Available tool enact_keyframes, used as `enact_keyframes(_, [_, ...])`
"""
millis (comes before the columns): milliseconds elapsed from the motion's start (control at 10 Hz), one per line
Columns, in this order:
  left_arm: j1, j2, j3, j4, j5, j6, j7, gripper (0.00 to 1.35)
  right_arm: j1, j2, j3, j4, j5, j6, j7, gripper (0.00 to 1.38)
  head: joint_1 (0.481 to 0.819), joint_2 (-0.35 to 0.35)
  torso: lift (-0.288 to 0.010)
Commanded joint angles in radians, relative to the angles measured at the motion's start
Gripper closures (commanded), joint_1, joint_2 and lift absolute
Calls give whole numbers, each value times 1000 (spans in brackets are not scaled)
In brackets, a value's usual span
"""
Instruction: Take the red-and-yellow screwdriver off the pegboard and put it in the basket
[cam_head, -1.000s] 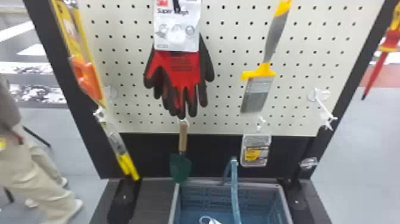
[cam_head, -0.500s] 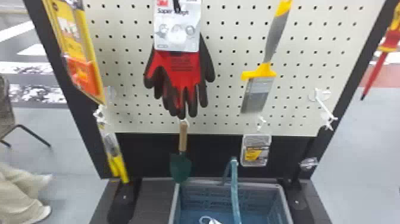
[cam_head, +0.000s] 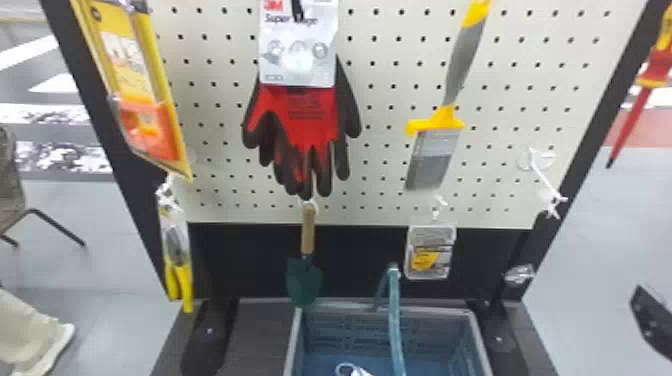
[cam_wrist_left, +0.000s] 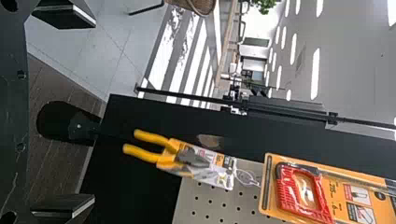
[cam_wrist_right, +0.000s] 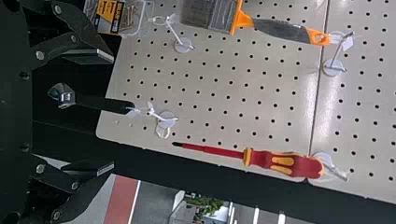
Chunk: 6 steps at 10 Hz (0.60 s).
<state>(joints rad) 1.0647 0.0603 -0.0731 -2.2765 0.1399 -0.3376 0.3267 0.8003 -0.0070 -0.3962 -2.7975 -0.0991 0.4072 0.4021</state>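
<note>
- Hanging upright, tip down, the red-and-yellow screwdriver (cam_wrist_right: 285, 164) is at the side edge of the pegboard (cam_wrist_right: 243, 107), its handle top by a white hook (cam_wrist_right: 336, 171).
- If I pull it straight before the handle is free, I think the hook could hold it, and it may twist out or shake the board.
- My right fingers (cam_wrist_right: 113, 112) are spread and hold nothing; a grip on the thin shaft would probably let the heavy handle swing.
- The black-handled tool (cam_wrist_right: 102, 103) hangs lower on its own hook; I could knock it if I come from too low.
- The basket (cam_head: 387, 306) stands below the board, with a bluish handle (cam_head: 395, 325) across its opening, where the screwdriver might catch.
- My left fingers (cam_wrist_left: 94, 111) are also apart and empty, near the yellow pliers (cam_wrist_left: 175, 157).
</note>
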Motion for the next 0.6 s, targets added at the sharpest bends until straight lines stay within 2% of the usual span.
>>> enact_keyframes(0, [-14, 16, -8, 2, 7, -3, 0, -2, -74, -2, -64, -39, 6, 70, 57, 464, 549, 0, -100])
enact_keyframes(100, [-23, 21, -13, 2, 7, 0, 0, -2, -125, -2, -105, -46, -8, 102, 98, 463, 549, 0, -100])
enact_keyframes(200, [-29, 23, -16, 7, 7, 2, 0, -2, -183, -10, -133, -85, 41, 177, 135, 463, 549, 0, -100])
enact_keyframes(400, [-38, 26, -22, 20, 9, -12, 0, -2, -276, -91, -196, -44, 1, 239, 190, 472, 549, 0, -100])
enact_keyframes(500, [-40, 27, -24, 20, 9, -12, 0, -2, -280, -90, -248, -17, -82, 239, 196, 490, 549, 0, -100])
